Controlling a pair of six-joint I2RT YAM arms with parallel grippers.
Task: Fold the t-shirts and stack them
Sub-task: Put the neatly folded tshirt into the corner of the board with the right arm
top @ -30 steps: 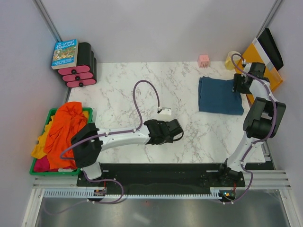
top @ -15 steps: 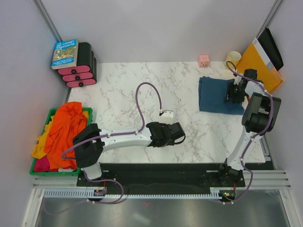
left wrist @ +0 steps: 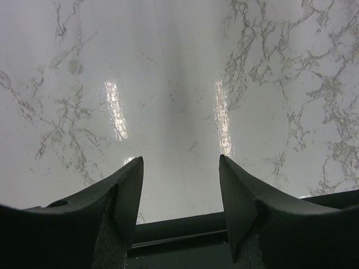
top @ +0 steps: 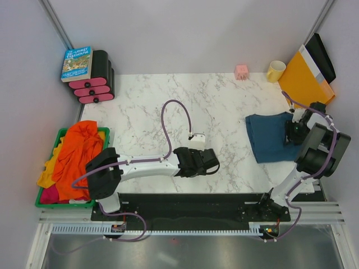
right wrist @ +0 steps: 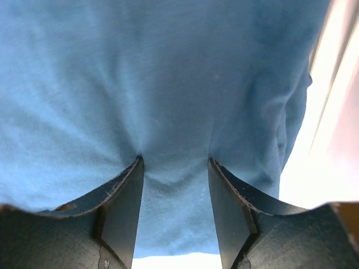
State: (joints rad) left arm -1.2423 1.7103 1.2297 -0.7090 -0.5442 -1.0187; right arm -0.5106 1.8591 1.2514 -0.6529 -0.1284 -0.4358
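The folded teal-blue t-shirt (top: 270, 137) lies at the right side of the worktop (top: 168, 101). The right end effector (right wrist: 175, 162) stands part-open, its fingertips (right wrist: 130, 174) dug into the cloth. The left end effector (left wrist: 180, 162) hovers part-open and empty over the marble. Orange, yellow and pink-red t-shirts (top: 76, 151) are heaped in a green crate (top: 56, 204).

A teal-blue t-shirt (top: 269, 143) is seen on the grey-veined white table (top: 140, 112); orange t-shirts (top: 76, 154) are heaped in a green bin (top: 106, 134).
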